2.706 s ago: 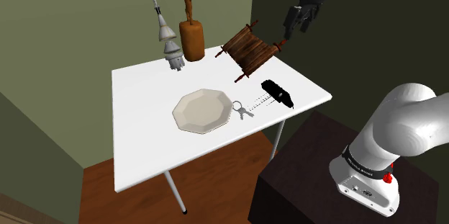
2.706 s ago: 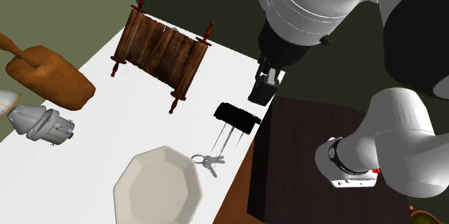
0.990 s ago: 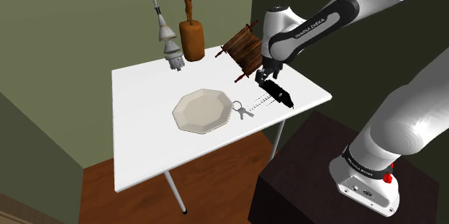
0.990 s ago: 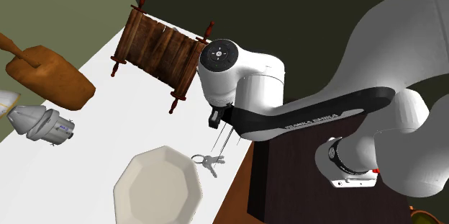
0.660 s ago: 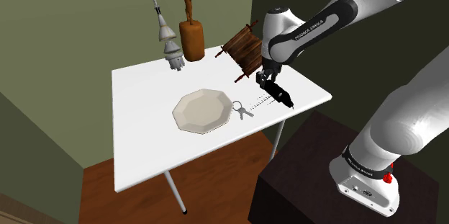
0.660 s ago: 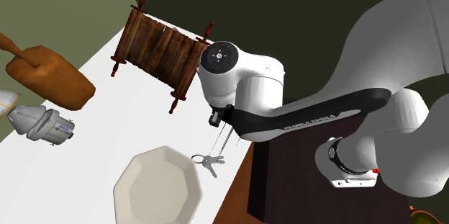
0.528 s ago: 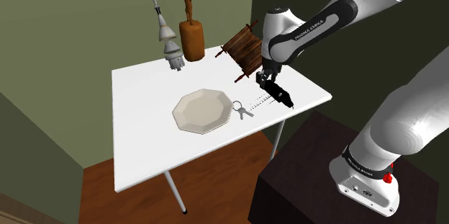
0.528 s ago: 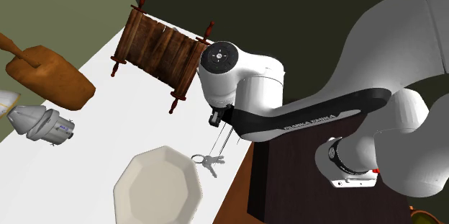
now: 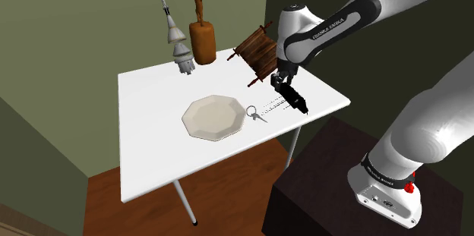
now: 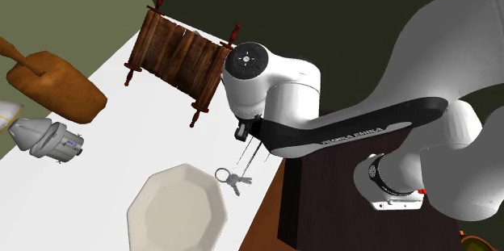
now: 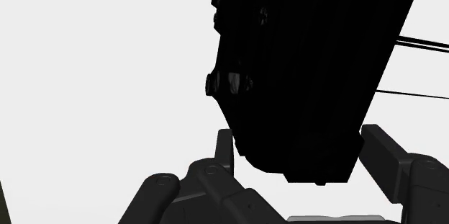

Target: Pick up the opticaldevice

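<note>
The optical device (image 9: 294, 101) is a black oblong body with thin wire legs (image 10: 249, 156), near the white table's (image 9: 152, 121) edge on the stand's side. My gripper (image 9: 283, 85) reaches down onto it from above and is shut on it. In the wrist view the black body (image 11: 309, 64) lies between the two fingers (image 11: 224, 147), which clasp it, and my gripper (image 11: 302, 159) holds its near end. In the second exterior view the white wrist hides the body; I cannot tell whether it rests on the table.
A pale many-sided plate (image 9: 214, 117) lies mid-table with a small bunch of keys (image 9: 254, 113) beside it. A brown scroll rack (image 9: 258, 52), a brown wooden figure (image 9: 201, 33) and a grey rocket model (image 9: 176, 39) stand along the far edge. The dark stand (image 9: 327, 174) is close to the table.
The fingers have shut on the black device. The device and its thin legs have shifted slightly, and the keys are still beside the plate.
</note>
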Robot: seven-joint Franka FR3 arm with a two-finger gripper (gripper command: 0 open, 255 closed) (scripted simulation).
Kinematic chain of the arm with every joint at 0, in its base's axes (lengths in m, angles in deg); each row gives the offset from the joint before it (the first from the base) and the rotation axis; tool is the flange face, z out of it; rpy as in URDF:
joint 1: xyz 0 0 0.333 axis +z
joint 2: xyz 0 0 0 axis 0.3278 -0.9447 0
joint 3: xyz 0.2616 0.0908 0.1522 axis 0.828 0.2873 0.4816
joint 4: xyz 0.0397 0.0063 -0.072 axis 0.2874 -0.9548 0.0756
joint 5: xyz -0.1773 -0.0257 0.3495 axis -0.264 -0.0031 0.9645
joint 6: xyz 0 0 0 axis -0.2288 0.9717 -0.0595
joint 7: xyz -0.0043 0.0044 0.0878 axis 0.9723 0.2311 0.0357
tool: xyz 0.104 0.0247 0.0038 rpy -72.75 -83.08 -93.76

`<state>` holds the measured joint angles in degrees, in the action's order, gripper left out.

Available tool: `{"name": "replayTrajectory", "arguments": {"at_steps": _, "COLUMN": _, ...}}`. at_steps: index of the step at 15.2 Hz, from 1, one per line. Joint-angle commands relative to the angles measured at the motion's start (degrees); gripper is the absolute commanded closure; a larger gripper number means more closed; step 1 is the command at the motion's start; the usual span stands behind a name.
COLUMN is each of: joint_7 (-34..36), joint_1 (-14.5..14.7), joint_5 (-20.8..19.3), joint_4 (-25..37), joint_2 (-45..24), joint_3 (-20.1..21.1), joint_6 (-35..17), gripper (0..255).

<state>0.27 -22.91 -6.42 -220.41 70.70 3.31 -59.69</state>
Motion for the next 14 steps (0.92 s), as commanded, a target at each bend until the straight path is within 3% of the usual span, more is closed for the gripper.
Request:
{"name": "replayTrajectory", "arguments": {"at_steps": 1, "joint_7": -0.35, "joint_1": 0.05, "joint_5": 0.25, "joint_4": 0.56, "joint_2": 1.09, "joint_3": -0.02, "joint_6": 1.64, "gripper": 255}}
{"name": "replayTrajectory", "arguments": {"at_steps": 14, "joint_7": -1.78, "joint_1": 0.38, "joint_5": 1.37, "joint_4": 4.88, "joint_2": 6.23, "joint_3": 0.07, "joint_6": 11.04, "gripper": 255}}
